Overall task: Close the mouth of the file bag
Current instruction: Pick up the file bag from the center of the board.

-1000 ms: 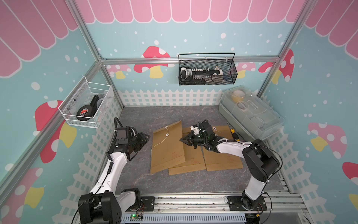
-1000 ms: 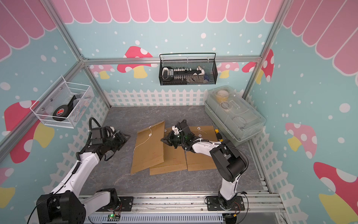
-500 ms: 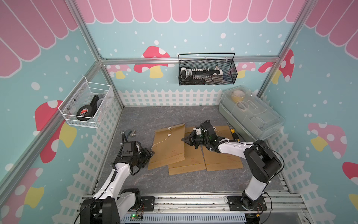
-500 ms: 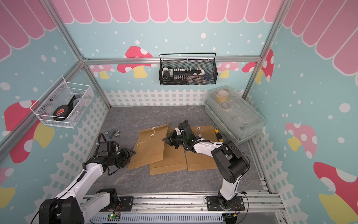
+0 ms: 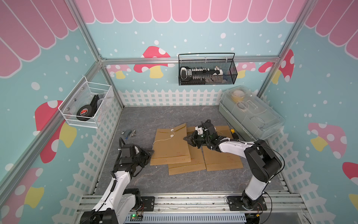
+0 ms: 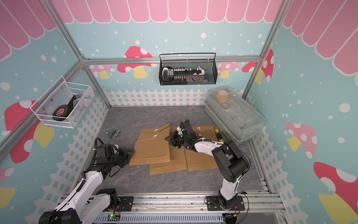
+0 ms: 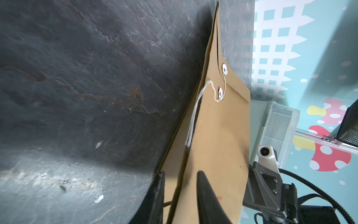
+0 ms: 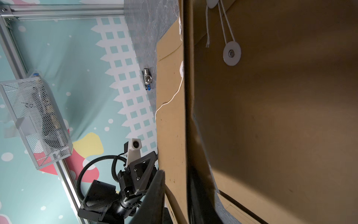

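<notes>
The brown file bag (image 5: 170, 147) (image 6: 153, 147) is up off the table between my grippers, overlapping one other. Its flap is folded down. A loose white string (image 7: 195, 112) runs from the flap's disc (image 7: 224, 69) past the body's disc (image 7: 220, 92) and off the bag's left edge. My left gripper (image 5: 151, 151) (image 7: 180, 174) is at the bag's left side, open, with the bag's edge in the gap between its fingers. At the bag's right edge my right gripper (image 5: 186, 138) (image 8: 176, 172) also stands open, straddling that edge.
A second file bag (image 5: 191, 163) lies partly under it and a third (image 5: 222, 157) to the right. A screwdriver (image 5: 232, 132) and a clear lidded box (image 5: 251, 114) are at the right. Small metal fittings (image 5: 128, 133) lie by the left fence.
My left arm dropped and moved nearer along the bag's left side, its jaws narrowing. The right gripper went from shut to open. The bag turned a little.
</notes>
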Controlling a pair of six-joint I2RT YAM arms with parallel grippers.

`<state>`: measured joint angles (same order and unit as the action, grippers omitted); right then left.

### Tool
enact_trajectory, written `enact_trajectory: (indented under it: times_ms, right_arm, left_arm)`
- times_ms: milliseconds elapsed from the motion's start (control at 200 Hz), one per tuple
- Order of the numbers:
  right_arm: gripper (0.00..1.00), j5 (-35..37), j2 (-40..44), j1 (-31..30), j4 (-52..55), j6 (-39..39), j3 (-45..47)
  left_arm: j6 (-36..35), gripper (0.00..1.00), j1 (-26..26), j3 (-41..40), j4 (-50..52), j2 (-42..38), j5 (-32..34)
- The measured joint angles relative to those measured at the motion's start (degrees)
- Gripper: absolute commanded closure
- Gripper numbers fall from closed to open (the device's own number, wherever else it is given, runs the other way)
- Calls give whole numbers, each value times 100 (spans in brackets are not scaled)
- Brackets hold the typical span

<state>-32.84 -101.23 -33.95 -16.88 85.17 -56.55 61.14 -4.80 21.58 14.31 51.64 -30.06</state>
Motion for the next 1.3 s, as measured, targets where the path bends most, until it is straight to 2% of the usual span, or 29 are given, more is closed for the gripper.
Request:
enact_trajectory:
  times_ms: [120, 240, 340, 380, 595, 886, 1081, 1296]
  right_arm:
    - [78, 42, -109, 0, -138, -120, 0]
    - [91, 98, -192, 0, -94, -304, -4]
    - [92, 70, -201, -24, 92, -566, -50]
    - [89, 57, -201, -31, 153, -660, -63]
    - [74, -109, -199, -26, 472, -1019, -175]
    - [50, -413, -199, -15, 601, -1287, -249]
    - [34, -535, -269, -28, -446, -610, -28]
    - [24, -243, -616, -400, -1725, 337, 306]
  left_arm:
    - [42, 82, 0, 9, 2, -2, -50]
    - [37, 90, 0, 59, 24, -46, -87]
    - [26, 96, 0, 173, 20, -90, -205]
    - [20, 100, 0, 221, 9, -131, -254]
    - [68, 100, -52, 575, 2, -446, -511]
    - [120, 100, -48, 1897, 17, -256, -892]
    - [105, 100, 11, 2439, 28, -39, -946]
    - [131, 100, 127, 2605, 96, 61, -962]
